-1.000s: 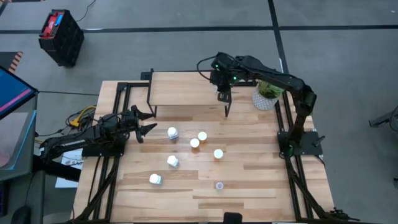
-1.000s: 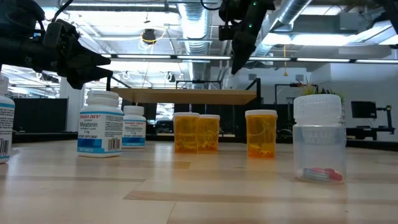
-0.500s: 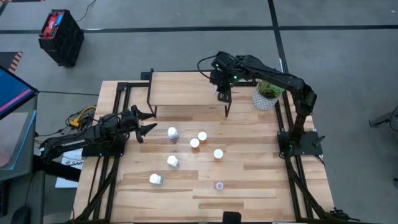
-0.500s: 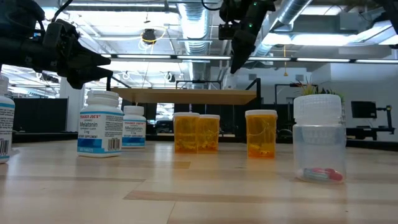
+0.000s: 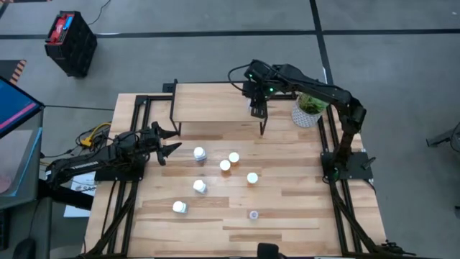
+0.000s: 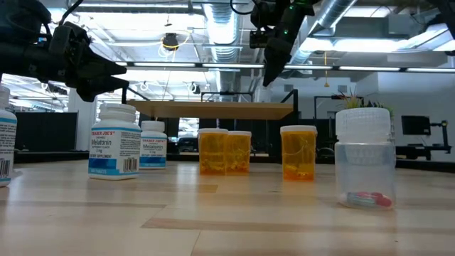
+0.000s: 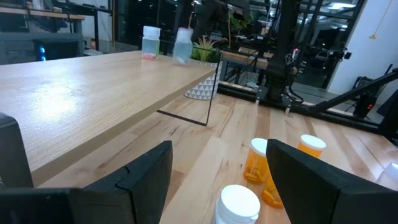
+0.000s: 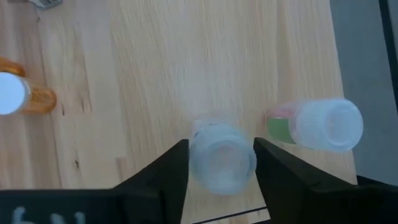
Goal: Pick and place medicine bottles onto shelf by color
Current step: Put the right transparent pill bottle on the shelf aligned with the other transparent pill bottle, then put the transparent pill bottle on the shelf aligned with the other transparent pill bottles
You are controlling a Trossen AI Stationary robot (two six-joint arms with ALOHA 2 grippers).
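Observation:
The shelf (image 5: 215,102) stands at the table's far side. My right gripper (image 5: 256,109) hangs over its right end, opening around a clear bottle (image 8: 222,158) that stands on the shelf top (image 8: 155,74). A second clear bottle (image 8: 323,124) stands just beside it. On the table stand three white blue-labelled bottles (image 5: 200,153), three orange bottles (image 5: 233,157) and one clear bottle (image 5: 253,214). My left gripper (image 5: 171,141) is open and empty at the table's left, left of the nearest white bottle. My right gripper has the clear bottle's white cap (image 8: 199,163) between its two fingers, one on each side. The fingers come from above, pointing down. The bottle stands upright with its base on the shelf top.
A white plant pot (image 5: 309,109) stands right of the shelf, close to my right arm. The shelf's left and middle top is bare wood (image 7: 93,93). The black table frame (image 5: 136,108) runs along both sides.

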